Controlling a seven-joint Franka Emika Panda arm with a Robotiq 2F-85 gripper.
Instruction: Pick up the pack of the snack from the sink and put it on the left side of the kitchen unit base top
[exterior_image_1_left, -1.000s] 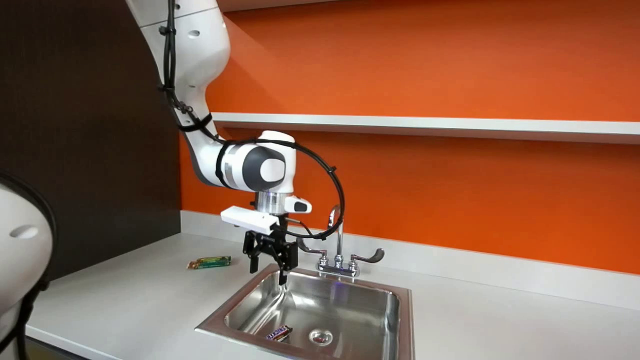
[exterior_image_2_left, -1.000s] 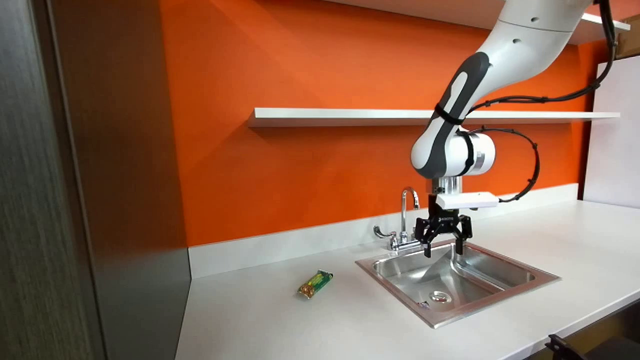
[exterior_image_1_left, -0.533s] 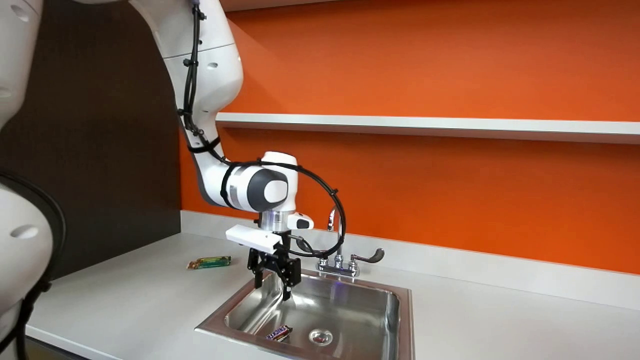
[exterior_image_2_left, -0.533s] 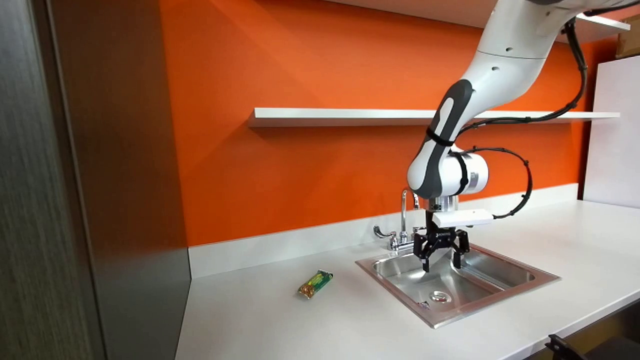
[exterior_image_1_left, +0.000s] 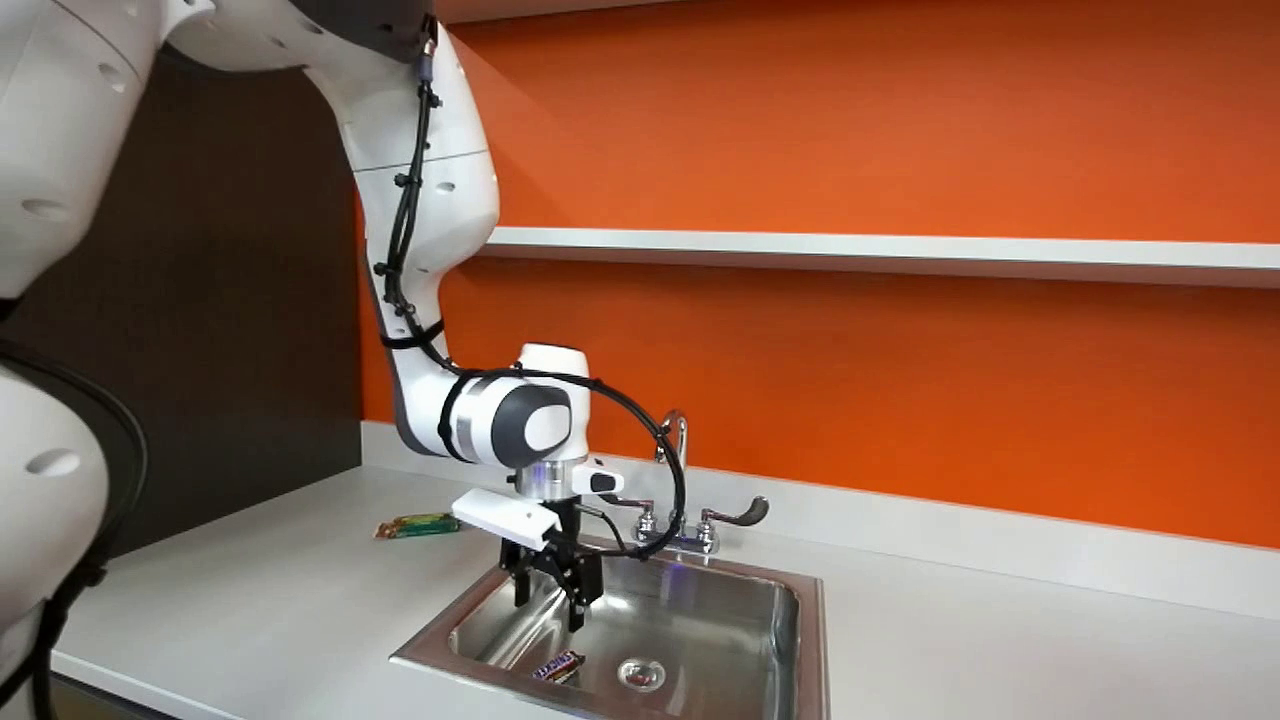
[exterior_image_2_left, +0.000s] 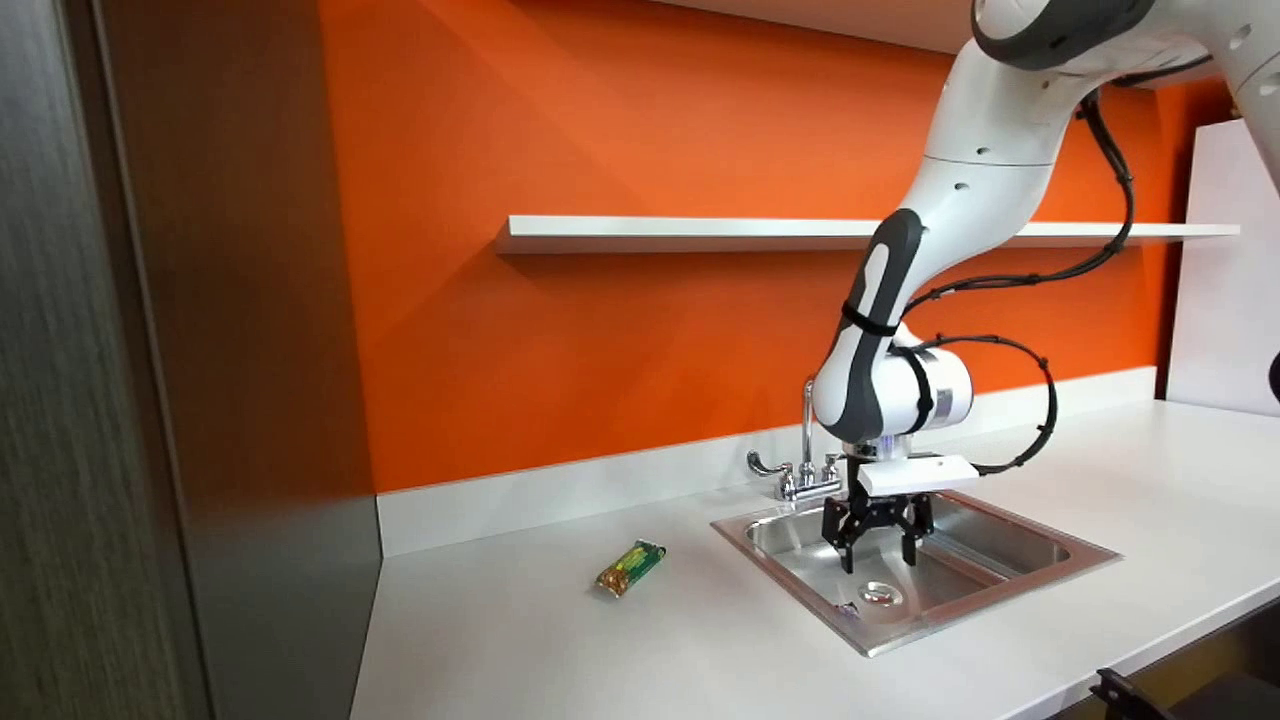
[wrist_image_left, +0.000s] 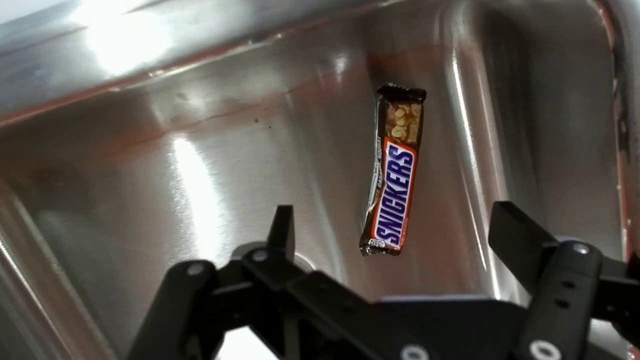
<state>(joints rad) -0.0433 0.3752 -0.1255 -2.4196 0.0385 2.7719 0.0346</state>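
Observation:
The pack of the snack, a small brown Snickers bar with a red-edged white label, lies flat on the sink floor in an exterior view, and in an exterior view only a bit of it shows. In the wrist view the pack shows whole, ahead of the open fingers and apart from them. The steel sink is set in the white kitchen unit base top. My gripper is open and empty, pointing down over the sink, above the pack; it also shows in an exterior view.
A green and brown packet lies on the worktop left of the sink. The chrome two-handled tap stands behind the sink, near the arm. A white wall shelf runs above. A dark panel borders the worktop's left end.
My gripper has moved down toward the sink floor, from above the rim to lower over the basin. The fingers stay open. The pack and the green packet have not moved.

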